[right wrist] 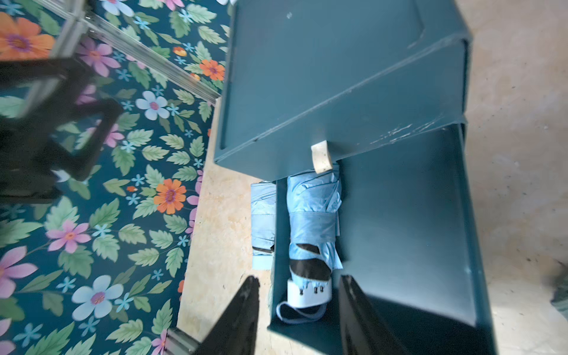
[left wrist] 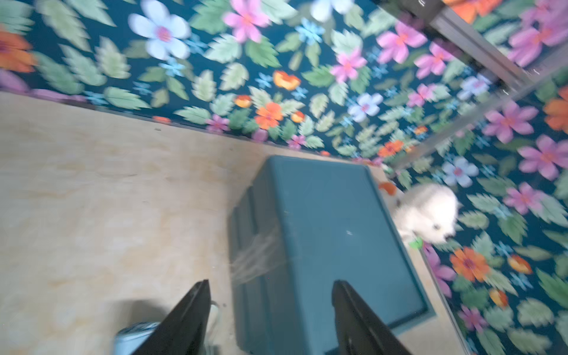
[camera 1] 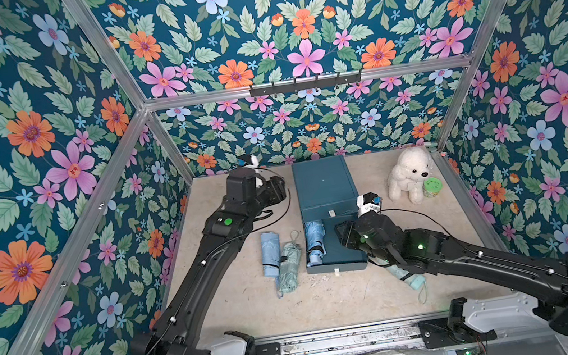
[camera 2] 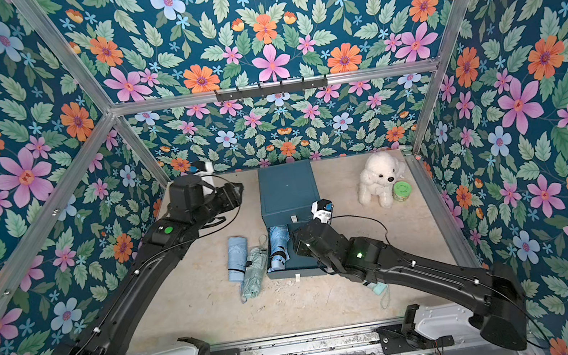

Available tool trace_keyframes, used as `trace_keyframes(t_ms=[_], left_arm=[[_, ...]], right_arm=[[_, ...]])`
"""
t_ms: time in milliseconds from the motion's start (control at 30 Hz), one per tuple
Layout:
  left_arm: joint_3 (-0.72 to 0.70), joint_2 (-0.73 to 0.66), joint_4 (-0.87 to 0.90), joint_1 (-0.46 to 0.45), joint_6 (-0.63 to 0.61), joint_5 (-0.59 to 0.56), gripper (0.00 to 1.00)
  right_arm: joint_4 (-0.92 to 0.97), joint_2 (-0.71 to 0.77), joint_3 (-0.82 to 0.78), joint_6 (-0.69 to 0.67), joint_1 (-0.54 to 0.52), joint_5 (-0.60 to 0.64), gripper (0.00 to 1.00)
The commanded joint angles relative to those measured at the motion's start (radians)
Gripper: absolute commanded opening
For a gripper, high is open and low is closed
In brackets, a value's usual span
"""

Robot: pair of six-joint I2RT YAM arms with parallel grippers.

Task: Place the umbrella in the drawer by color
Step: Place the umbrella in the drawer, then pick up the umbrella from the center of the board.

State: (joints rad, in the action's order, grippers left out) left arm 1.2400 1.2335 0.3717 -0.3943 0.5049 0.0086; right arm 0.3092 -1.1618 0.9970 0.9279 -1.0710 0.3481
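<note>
A dark teal cabinet (camera 1: 323, 184) has its lower drawer (camera 1: 346, 258) pulled out. A folded blue umbrella (right wrist: 312, 215) lies inside the drawer along its left wall. My right gripper (right wrist: 300, 277) hovers part open high above the drawer, to the right of that umbrella, not touching it. A second light blue umbrella (camera 1: 270, 252) and a mint green umbrella (camera 1: 289, 266) lie on the table left of the drawer. Another mint umbrella (camera 1: 413, 281) pokes out from under my right arm. My left gripper (left wrist: 271, 281) is open and empty beside the cabinet's top (left wrist: 332, 233).
A white plush dog (camera 1: 410, 174) and a green can (camera 1: 433, 187) stand at the back right. A cream pull tab (right wrist: 321, 156) hangs from the shut upper drawer. Floral walls enclose the beige table (camera 1: 330, 304) on three sides.
</note>
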Motion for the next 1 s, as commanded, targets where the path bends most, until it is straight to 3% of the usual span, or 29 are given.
trace_keyframes(t_ms=[0, 200, 333, 467, 833, 967], left_arm=[[-0.156, -0.075, 0.120, 0.074, 0.124, -0.188, 0.69], [-0.488, -0.070, -0.035, 0.144, 0.242, -0.012, 0.69], [-0.569, -0.024, -0.161, 0.144, 0.267, 0.021, 0.75], [-0.576, 0.041, -0.213, 0.143, 0.250, 0.050, 0.73], [-0.562, 0.189, -0.201, 0.143, 0.232, 0.046, 0.40], [-0.540, 0.204, -0.156, 0.143, 0.223, 0.003, 0.17]], right_arm=[[0.033, 0.084, -0.044, -0.033, -0.029, 0.027, 0.46], [0.014, 0.161, -0.114, -0.018, -0.083, 0.019, 0.46], [0.022, 0.150, -0.126, -0.007, -0.112, 0.023, 0.46], [-0.002, 0.157, -0.169, 0.016, -0.127, 0.019, 0.45], [-0.041, 0.166, -0.205, 0.035, -0.132, 0.014, 0.45], [-0.053, 0.154, -0.197, 0.035, -0.133, 0.007, 0.45]])
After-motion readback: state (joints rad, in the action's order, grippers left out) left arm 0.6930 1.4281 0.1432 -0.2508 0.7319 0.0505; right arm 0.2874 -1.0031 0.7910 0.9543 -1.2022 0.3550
